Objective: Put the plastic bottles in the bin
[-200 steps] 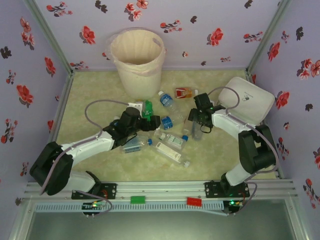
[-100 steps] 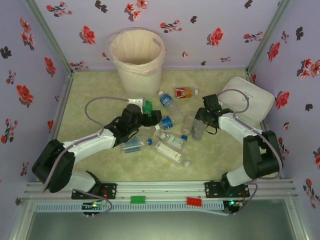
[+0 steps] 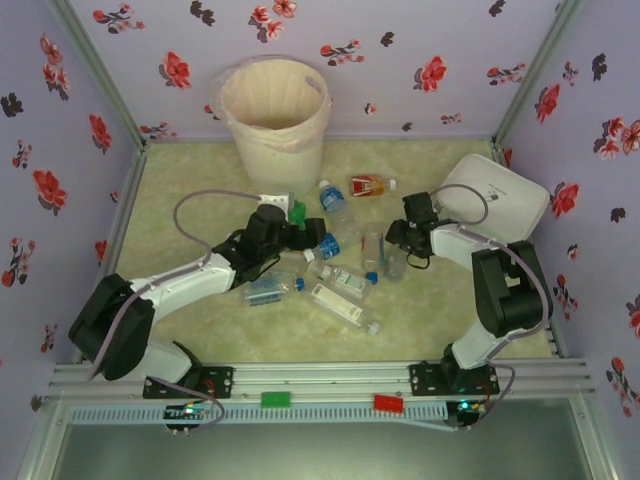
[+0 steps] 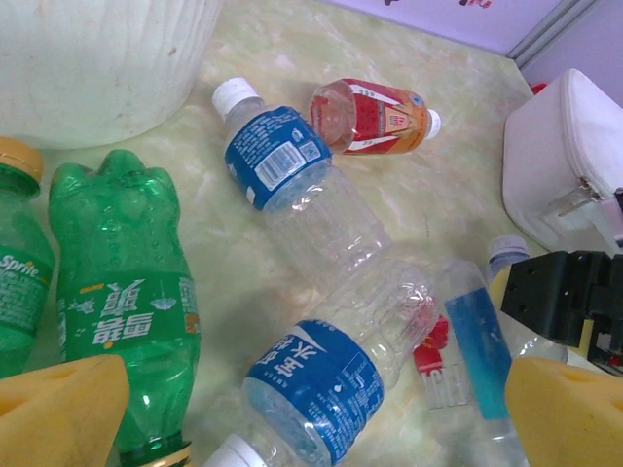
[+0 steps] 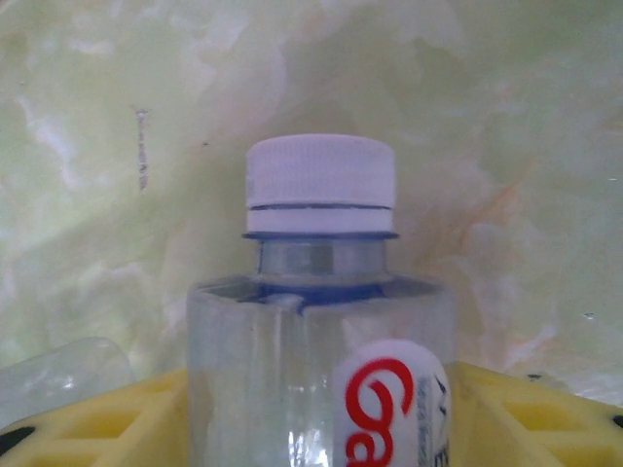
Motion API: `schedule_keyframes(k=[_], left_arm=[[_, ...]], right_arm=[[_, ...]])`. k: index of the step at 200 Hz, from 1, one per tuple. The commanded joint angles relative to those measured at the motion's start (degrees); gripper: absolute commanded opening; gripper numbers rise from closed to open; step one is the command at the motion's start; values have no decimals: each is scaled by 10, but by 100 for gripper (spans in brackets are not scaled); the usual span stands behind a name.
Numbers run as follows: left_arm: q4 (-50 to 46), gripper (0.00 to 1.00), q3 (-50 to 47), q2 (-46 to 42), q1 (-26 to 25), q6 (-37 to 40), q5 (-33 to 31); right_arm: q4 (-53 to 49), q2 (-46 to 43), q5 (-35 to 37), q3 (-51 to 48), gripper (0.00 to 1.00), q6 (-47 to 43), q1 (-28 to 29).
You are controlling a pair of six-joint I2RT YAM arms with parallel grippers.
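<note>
The cream bin point(image 3: 272, 118) stands at the back left. Bottles lie scattered mid-table: an orange-red one point(image 3: 367, 185), a blue-labelled one point(image 3: 335, 202), and clear ones point(image 3: 340, 282). My left gripper point(image 3: 305, 236) is open over the pile. Its yellow pads point(image 4: 58, 409) straddle a clear blue-labelled bottle point(image 4: 326, 375). To that bottle's left lie a green bottle point(image 4: 122, 292) and a Sprite bottle point(image 4: 19, 282). My right gripper point(image 3: 395, 250) is closing on a clear white-capped bottle point(image 5: 319, 321), which sits between its yellow fingers point(image 5: 97, 418).
A flat white rounded box point(image 3: 495, 200) lies at the right, close behind the right arm. Flowered walls enclose the table on three sides. Bare tabletop point(image 3: 180, 190) lies left of the pile, in front of the bin.
My left gripper has crept forward over the bottles. The right wrist swung out toward the white box, then came back left a little, closing on its bottle.
</note>
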Motion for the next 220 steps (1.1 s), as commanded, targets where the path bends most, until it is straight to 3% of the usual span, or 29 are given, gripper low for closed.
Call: schedule_keyframes(k=[1, 46, 108, 158, 220], left_arm=[[-7, 100, 26, 9, 0, 1, 12], [-6, 100, 42, 14, 0, 5, 60], [39, 100, 56, 26, -27, 17, 173], [39, 100, 86, 51, -95, 13, 198], [62, 100, 117, 103, -126, -8, 206]], right_arm=[[12, 8, -6, -17, 60, 5, -9], [18, -22, -8, -37, 52, 5, -14], [18, -196, -74, -72, 48, 28, -12], [114, -294, -158, -100, 47, 101, 12], [118, -327, -158, -87, 47, 120, 84]])
